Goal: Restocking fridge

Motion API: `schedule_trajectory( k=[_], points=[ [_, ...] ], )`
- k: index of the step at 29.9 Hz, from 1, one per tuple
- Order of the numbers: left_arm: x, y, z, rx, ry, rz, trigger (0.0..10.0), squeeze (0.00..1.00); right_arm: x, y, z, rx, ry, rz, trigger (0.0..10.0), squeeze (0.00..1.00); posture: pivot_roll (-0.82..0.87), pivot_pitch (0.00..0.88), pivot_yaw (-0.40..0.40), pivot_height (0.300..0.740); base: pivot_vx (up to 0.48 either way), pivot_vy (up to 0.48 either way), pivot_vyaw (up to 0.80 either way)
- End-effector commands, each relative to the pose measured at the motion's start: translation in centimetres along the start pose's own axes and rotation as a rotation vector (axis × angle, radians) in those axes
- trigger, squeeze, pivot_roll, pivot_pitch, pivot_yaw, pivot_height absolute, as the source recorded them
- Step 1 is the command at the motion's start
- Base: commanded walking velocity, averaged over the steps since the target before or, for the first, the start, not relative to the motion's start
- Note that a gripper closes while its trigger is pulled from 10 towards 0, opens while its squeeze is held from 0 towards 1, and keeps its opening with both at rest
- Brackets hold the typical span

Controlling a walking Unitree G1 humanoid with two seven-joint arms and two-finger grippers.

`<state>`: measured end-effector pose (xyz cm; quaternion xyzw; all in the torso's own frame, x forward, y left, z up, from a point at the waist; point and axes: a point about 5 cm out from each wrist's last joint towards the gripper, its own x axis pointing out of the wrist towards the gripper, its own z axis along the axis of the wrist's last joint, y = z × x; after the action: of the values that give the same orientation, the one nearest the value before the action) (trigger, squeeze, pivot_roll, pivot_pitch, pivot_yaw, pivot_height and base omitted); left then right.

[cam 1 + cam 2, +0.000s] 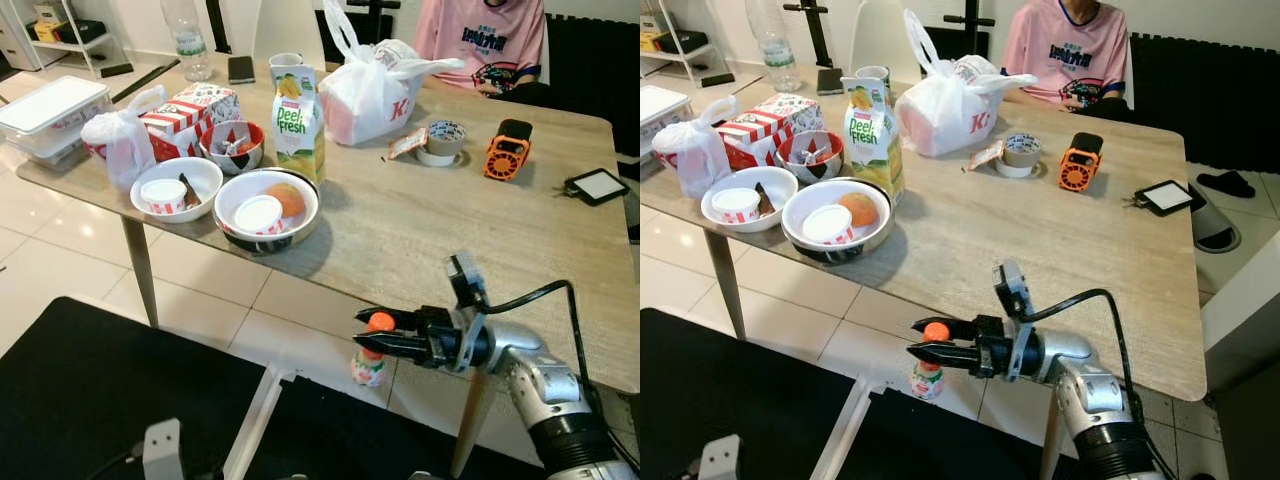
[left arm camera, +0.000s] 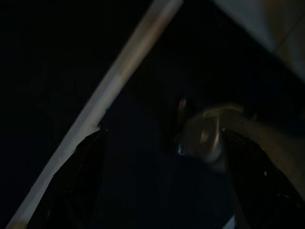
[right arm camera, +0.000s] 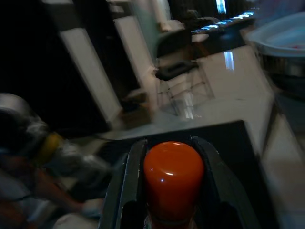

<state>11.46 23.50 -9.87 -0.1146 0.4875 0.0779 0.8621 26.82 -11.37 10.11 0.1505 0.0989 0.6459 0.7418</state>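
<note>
Table: we see a wooden table (image 1: 420, 235) on pale tiles, crowded with bowls.
Right gripper (image 1: 372, 334): clamped on a small orange-capped bottle (image 1: 370, 361) below the table edge.
Left wrist view: too dark; we cannot tell its fingers.

both head views are bright and evenly lit, sharp across the pale wooden table (image 1: 400, 235), with soft shadows beside the bowls and glare on the glossy white floor tiles (image 1: 60, 270). the left wrist view is very dark and smeared. the right wrist view is blurred behind a sharp, glinting orange bottle cap (image 3: 173, 176).
</note>
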Motion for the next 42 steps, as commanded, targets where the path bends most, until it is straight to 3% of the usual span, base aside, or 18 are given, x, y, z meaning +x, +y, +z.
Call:
schedule_trajectory(
  k=[1,13,15,18,25,33,37,38,40,41,42],
  points=[
    [-0.1,-0.4,-1.3,0.02,0.053,0.008,10.0,0.0,0.7,0.2,-0.6,-0.013,0.018,-0.026,10.0,0.0,-0.01,0.057,0.035,0.74,0.0,0.0,0.0],
    [0.5,-1.9,-0.4,0.043,0.041,-0.022,10.0,0.0,1.9,0.5,-0.5,-0.005,-0.014,-0.057,10.0,0.0,-0.01,0.072,0.028,0.74,0.0,0.0,0.0],
    [0.6,-2.2,-0.2,0.045,0.036,-0.028,10.0,0.0,1.8,0.1,-0.3,-0.012,-0.015,-0.081,10.0,0.0,-0.01,0.065,0.02,0.74,0.0,0.0,0.0],
    [0.7,-2.2,0.0,0.027,0.032,-0.023,10.0,0.0,1.6,-2.0,0.5,-0.036,-0.04,-0.258,10.0,0.0,0.0,0.053,0.016,0.74,0.0,0.0,0.0],
    [0.4,-1.5,-0.4,0.019,0.045,-0.001,10.0,0.0,1.3,-2.9,0.3,-0.023,-0.034,-0.339,10.0,0.0,0.0,0.041,0.02,0.74,0.0,0.0,0.0],
    [0.3,-1.1,-0.4,0.006,0.042,0.012,10.0,0.0,0.1,-2.7,-2.5,-0.009,0.125,-0.321,10.0,0.0,0.01,0.024,0.024,0.74,-0.211,0.0,0.0],
    [0.4,-1.2,-0.4,0.007,0.042,0.01,10.0,0.0,-0.7,-3.3,-3.6,0.006,0.179,-0.38,10.0,0.0,0.01,0.013,0.022,0.74,-0.252,0.0,0.0],
    [0.5,-1.4,-0.2,0.009,0.038,0.005,10.0,0.0,-2.3,-4.2,-5.2,0.031,0.262,-0.499,10.0,0.0,0.0,0.032,0.02,0.74,-0.277,0.0,0.0],
    [0.5,-1.4,-0.1,0.009,0.037,0.005,10.0,0.0,-2.9,-4.4,-5.8,0.045,0.292,-0.547,10.0,0.0,0.0,0.032,0.02,0.74,-0.277,0.0,0.0],
    [0.5,-1.4,0.0,0.009,0.033,0.002,10.0,0.0,-4.3,-4.7,-7.0,0.062,0.347,-0.643,10.0,0.0,0.0,0.046,0.026,0.74,-0.296,0.0,0.0],
    [0.5,-1.4,0.0,0.009,0.033,0.002,10.0,0.0,-4.3,-4.7,-7.0,0.062,0.347,-0.643,10.0,0.0,0.0,0.046,0.026,0.74,-0.296,0.0,0.0]
  ],
)
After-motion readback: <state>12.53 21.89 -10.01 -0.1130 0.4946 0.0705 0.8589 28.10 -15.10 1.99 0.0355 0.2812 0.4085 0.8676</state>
